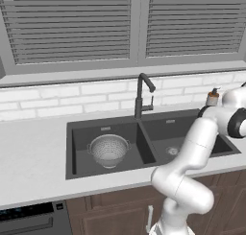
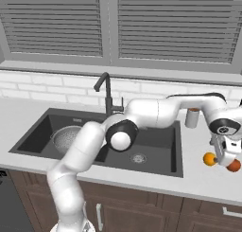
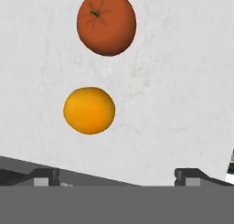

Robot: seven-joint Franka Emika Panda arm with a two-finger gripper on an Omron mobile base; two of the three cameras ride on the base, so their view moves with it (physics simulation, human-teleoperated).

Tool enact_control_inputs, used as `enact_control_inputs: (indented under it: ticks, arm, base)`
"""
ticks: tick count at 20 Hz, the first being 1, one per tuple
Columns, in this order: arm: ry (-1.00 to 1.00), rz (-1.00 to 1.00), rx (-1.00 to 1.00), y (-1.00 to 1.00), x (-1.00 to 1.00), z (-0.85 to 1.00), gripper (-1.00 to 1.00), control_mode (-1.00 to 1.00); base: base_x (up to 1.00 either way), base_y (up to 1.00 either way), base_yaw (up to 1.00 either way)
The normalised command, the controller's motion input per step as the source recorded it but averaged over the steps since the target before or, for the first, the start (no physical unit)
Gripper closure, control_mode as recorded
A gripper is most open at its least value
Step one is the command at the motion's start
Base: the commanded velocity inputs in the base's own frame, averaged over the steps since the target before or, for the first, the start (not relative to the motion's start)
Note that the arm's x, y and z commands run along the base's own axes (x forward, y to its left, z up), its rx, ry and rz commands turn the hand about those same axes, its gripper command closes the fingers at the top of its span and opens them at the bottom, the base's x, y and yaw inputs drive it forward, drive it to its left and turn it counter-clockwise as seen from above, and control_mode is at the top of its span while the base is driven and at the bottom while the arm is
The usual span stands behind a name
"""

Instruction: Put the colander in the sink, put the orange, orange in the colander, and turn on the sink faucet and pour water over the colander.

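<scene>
The silver colander (image 1: 109, 150) sits in the left basin of the dark sink (image 1: 144, 121), and the arm partly hides the colander (image 2: 66, 137) in the right base view. Two oranges lie on the white counter right of the sink: a brighter orange (image 2: 210, 159) and a darker orange (image 2: 233, 165). My gripper (image 2: 224, 160) hangs just above them, pointing down, open and holding nothing. In the hand view the brighter orange (image 3: 89, 110) is nearer my gripper (image 3: 118, 175), and the darker orange (image 3: 106, 22) lies beyond it. The faucet (image 1: 140, 97) stands behind the divider. No water is in view.
A white soap bottle (image 1: 213, 97) stands at the sink's back right corner. The right basin (image 2: 160, 150) holds only its drain. A tiled wall and shuttered windows run behind the counter. A dishwasher front (image 1: 29, 219) sits under the counter at the left.
</scene>
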Motion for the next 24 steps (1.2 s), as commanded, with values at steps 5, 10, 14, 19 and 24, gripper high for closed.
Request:
enact_control_inputs:
  ticks: [5, 10, 14, 19, 24]
  arm:
    - [0.0, -0.24, -0.27, 0.48, 0.08, -0.35, -1.0, -1.0]
    - [0.0, -0.08, -0.19, 0.08, 0.09, -0.27, -1.0, -1.0]
    - [0.0, 0.0, -0.08, -0.08, 0.08, -0.11, -1.0, -1.0]
    - [0.0, 0.06, -0.02, -0.11, 0.09, -0.04, -1.0, -1.0]
    - [0.0, 0.09, 0.0, -0.18, 0.11, 0.0, -1.0, -1.0]
  base:
    - [0.0, 0.0, 0.0]
    - [0.0, 0.0, 0.0]
    - [0.0, 0.0, 0.0]
    - [0.0, 0.0, 0.0]
    - [0.0, 0.0, 0.0]
